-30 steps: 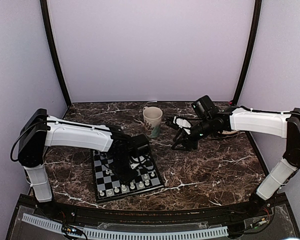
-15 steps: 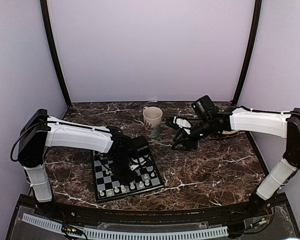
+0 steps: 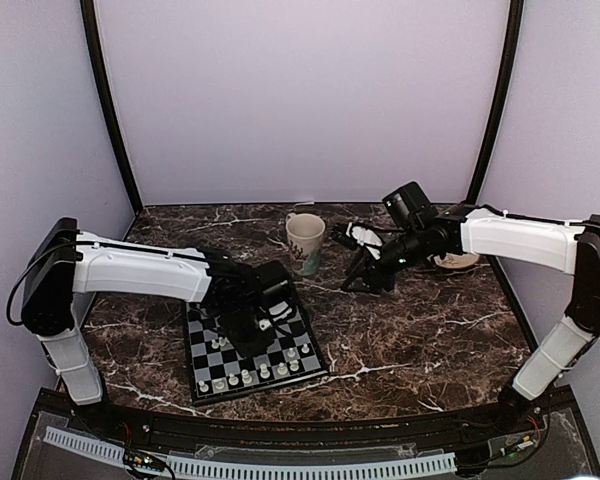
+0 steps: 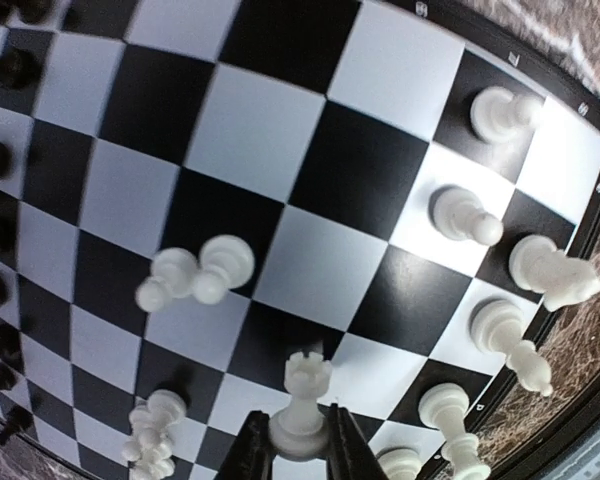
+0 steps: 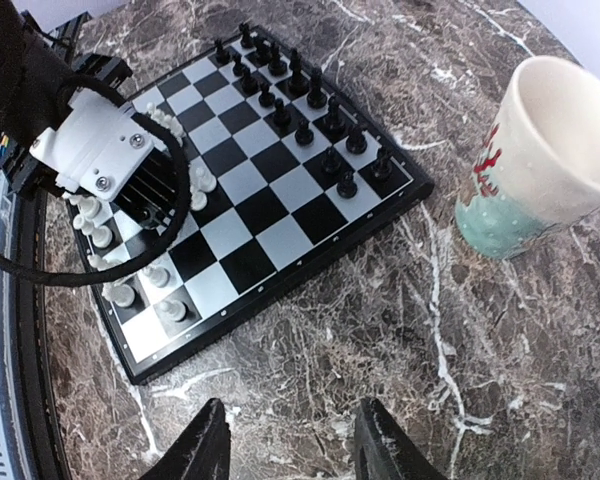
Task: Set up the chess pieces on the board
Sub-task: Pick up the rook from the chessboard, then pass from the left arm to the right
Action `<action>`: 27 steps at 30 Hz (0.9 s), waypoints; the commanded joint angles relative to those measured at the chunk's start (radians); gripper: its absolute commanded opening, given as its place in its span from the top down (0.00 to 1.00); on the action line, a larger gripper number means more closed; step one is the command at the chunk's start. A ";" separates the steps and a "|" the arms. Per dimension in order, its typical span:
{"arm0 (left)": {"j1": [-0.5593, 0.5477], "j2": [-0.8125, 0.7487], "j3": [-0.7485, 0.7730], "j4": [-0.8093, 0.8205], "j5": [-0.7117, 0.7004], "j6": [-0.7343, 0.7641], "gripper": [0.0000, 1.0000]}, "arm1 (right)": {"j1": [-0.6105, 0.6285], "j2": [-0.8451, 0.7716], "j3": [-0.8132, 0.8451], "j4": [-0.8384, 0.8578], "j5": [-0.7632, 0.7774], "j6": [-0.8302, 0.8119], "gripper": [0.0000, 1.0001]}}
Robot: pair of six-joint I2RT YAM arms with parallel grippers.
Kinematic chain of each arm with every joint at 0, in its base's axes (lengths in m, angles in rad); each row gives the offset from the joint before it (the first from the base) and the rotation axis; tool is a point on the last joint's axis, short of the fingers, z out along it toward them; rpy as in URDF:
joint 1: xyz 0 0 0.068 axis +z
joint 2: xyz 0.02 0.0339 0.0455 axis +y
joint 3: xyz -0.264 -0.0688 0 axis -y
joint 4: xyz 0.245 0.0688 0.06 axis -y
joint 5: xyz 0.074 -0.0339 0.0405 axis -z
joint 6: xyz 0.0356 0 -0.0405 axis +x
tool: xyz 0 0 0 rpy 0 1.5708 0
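Left gripper (image 4: 298, 442) clenched on white rook (image 4: 305, 382) at wrist-view 6 o'clock; likely light, rigid, slick; pinch low; right gripper (image 5: 292, 432) released, empty.

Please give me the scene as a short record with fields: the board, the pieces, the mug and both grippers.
board: flat on the marble tabletop
black pieces: roughly two rows along one edge
white pieces: near the opposite edge, some further in
left gripper: shut on white rook, over the board
right gripper: open, empty, above the tabletop
mug: upright, beside the board
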 commanded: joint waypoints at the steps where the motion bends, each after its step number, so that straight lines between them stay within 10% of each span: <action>1: 0.017 -0.138 -0.064 0.152 -0.065 0.034 0.92 | -0.015 0.020 0.119 -0.043 -0.045 0.063 0.57; 13: 0.033 -0.283 -0.285 0.613 -0.001 -0.014 0.90 | -0.013 0.317 0.393 -0.215 -0.426 0.289 0.58; 27: 0.033 -0.294 -0.323 0.740 0.053 -0.045 0.88 | 0.066 0.463 0.447 -0.184 -0.541 0.419 0.57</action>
